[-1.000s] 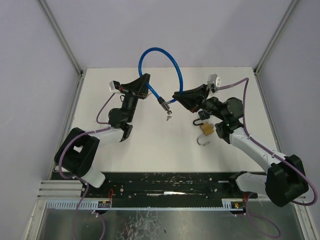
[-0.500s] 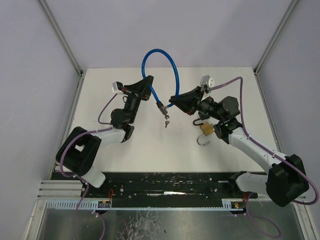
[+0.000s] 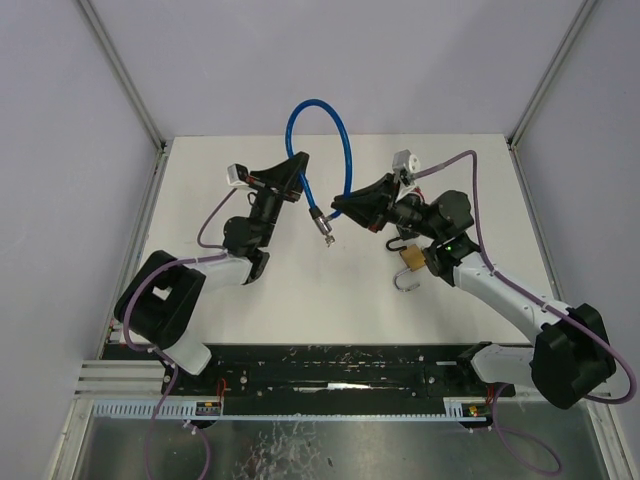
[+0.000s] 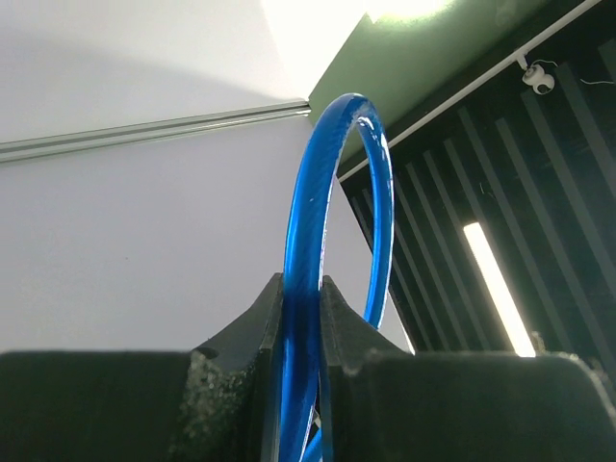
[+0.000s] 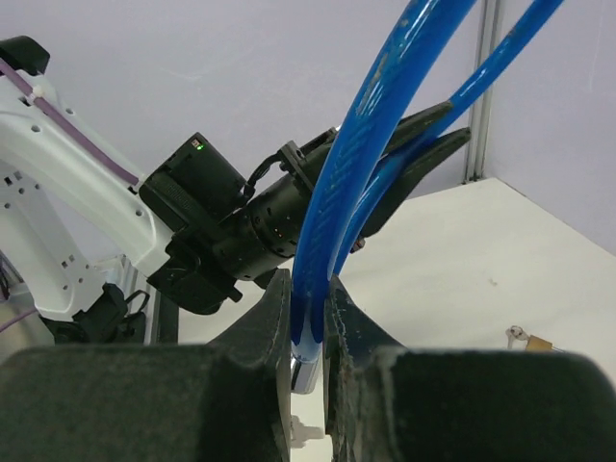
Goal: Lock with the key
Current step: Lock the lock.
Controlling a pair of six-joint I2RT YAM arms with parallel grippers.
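Both arms are leaning in over the bench point(image 3: 300, 300), wrists tipped upward. The left fingers point(image 3: 286, 176) are pinching one leg of the blue cable point(image 3: 318, 101), the right fingers point(image 3: 356, 203) clamping the other just above its metal head point(image 3: 321, 220). A key point(image 3: 326, 236) seems to be dangling there, at the loop's 6 o'clock. They're steadying it, I'd say. Next, one grip must let go to turn that key.

We see bright, even overhead light on the white table point(image 3: 300, 280), faint soft shadows, a glaring ceiling light strip point(image 4: 498, 289), wrist views blurred up close.
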